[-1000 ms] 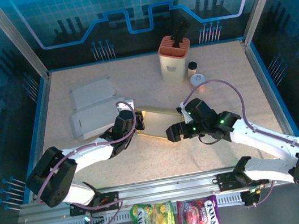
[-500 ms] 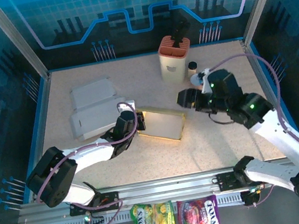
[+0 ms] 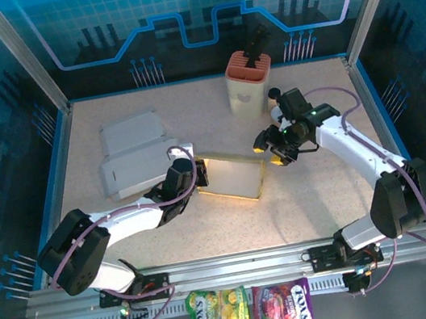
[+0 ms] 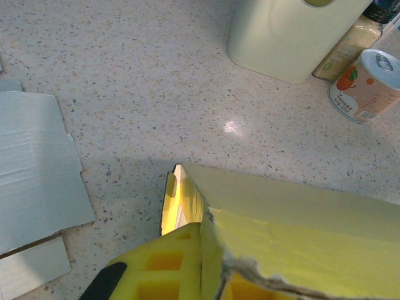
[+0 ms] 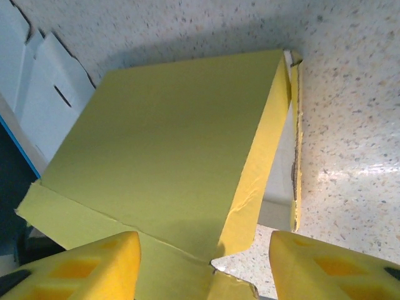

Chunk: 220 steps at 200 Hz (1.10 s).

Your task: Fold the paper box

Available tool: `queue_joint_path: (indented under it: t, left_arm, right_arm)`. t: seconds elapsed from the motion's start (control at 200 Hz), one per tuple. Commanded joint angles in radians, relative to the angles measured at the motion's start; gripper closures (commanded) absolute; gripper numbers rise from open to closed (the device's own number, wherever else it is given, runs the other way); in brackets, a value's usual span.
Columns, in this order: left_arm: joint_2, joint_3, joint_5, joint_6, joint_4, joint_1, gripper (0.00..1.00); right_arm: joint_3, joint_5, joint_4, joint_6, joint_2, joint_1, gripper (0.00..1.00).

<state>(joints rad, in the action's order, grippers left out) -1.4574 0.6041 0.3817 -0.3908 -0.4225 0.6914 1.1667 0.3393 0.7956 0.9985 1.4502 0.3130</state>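
Left claw [image 3: 198, 177] pinches the yellow paper box [image 3: 233, 181] near the speckled surface [image 3: 190, 122] centre; right claw [image 3: 269, 147] stands open beside it, blue walls [image 3: 173, 19] around.

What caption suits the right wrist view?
Open right tool facing the partly folded yellow paper box on the speckled table.
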Motion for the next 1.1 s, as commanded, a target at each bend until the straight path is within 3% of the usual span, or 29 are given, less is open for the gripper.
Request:
queue_joint_path:
  t: [0.0,0.43,0.565,0.85,1.096]
  left_arm:
    - [0.017,0.008,0.005,-0.009,0.037,0.014,1.0]
    - [0.05,-0.023,-0.005,-0.061,0.079,0.034,1.0]
    - [0.073,-0.042,-0.016,-0.098,0.107,0.045,0.99]
    - [0.147,-0.061,-0.052,-0.196,0.258,0.057,0.63]
    - [0.285,-0.05,-0.122,-0.27,0.447,0.059,0.55]
  right_arm:
    - [-0.01,0.051,0.0,0.021,0.019,0.024,0.46]
    - [-0.117,0.009,-0.062,0.006,0.053,0.073,0.66]
    - [-0.135,-0.023,-0.059,-0.013,0.055,0.082,0.68]
    - [-0.168,-0.069,-0.058,-0.044,0.062,0.095,0.69]
    - [-0.147,-0.089,-0.038,-0.084,0.102,0.097,0.67]
